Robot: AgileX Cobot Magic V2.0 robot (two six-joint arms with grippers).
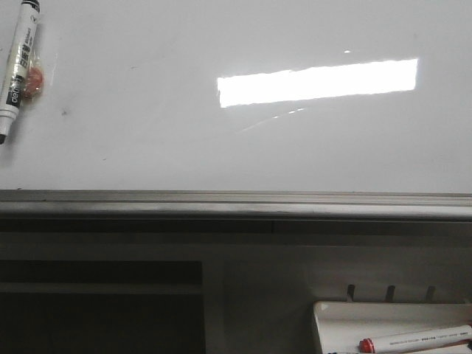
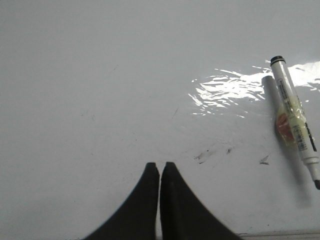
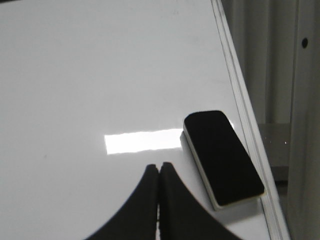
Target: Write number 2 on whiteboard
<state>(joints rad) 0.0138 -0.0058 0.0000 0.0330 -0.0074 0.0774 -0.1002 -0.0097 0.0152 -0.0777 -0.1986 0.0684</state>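
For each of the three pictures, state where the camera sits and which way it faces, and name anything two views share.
Front view: faces forward at the whiteboard; no arm shows.
Left wrist view: on the left arm, facing the board; left gripper shut.
Right wrist view: on the right arm, facing the board's edge and the eraser; right gripper shut.
Shared: the black marker appears in front and left wrist views.

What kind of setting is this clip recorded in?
Probably an office or lab writing station. A large glossy whiteboard stands upright, with a black marker on it and an eraser by its edge. A small tray below holds a red-capped marker.
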